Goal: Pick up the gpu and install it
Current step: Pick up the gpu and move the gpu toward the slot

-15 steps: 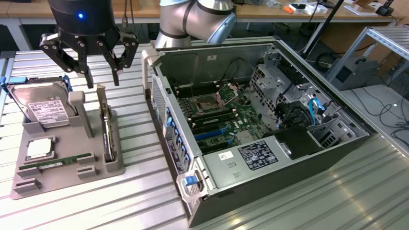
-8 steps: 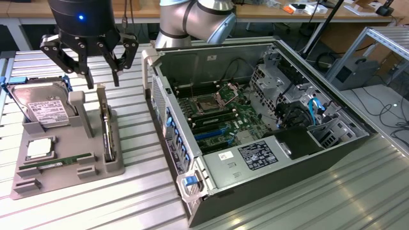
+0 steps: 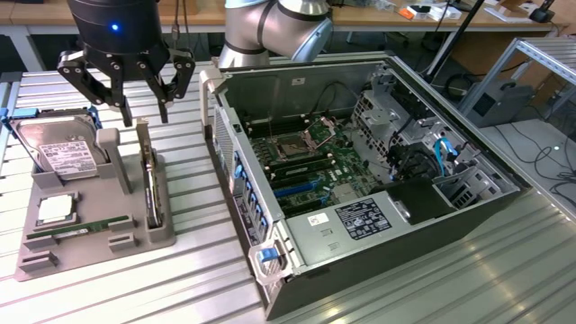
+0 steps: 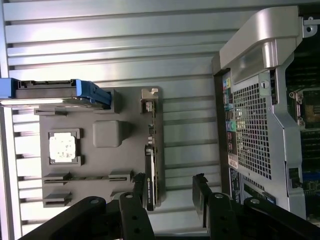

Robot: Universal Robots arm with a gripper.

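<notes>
Item: gripper (image 3: 147, 116), black, fingers spread apart and holding nothing, hanging above the far end of a grey holder tray (image 3: 90, 260) at the exterior view's left. Item: gpu (image 3: 151, 192), a thin card standing on its long edge in a slot along the tray's side nearest the computer case (image 3: 378, 169); not gripped. In the wrist view the gpu (image 4: 151, 172) lies edge-on in the gap between the fingers, close against one finger (image 4: 139, 186) and well clear of the other. Tray contents beside the card: a hard drive (image 3: 61, 154) with white label, leaning in a blue-edged cradle; a square processor chip (image 3: 56, 210) lying flat; a narrow green memory stick (image 3: 79, 231) in its groove. A raised grey block (image 3: 108, 140) of the tray stands between hard drive and gpu, just beside the card. Item: computer case, side panel off, lying open upward on the ribbed metal surface (image 3: 423, 283), its near wall just beside the tray, apart from it by a strip of bare surface. Inside: the motherboard (image 3: 301, 162) with an open processor socket and blue slots, a drive cage and cables, a labelled power supply (image 3: 360, 219). The arm's grey base (image 3: 279, 30) rises behind the case.
</notes>
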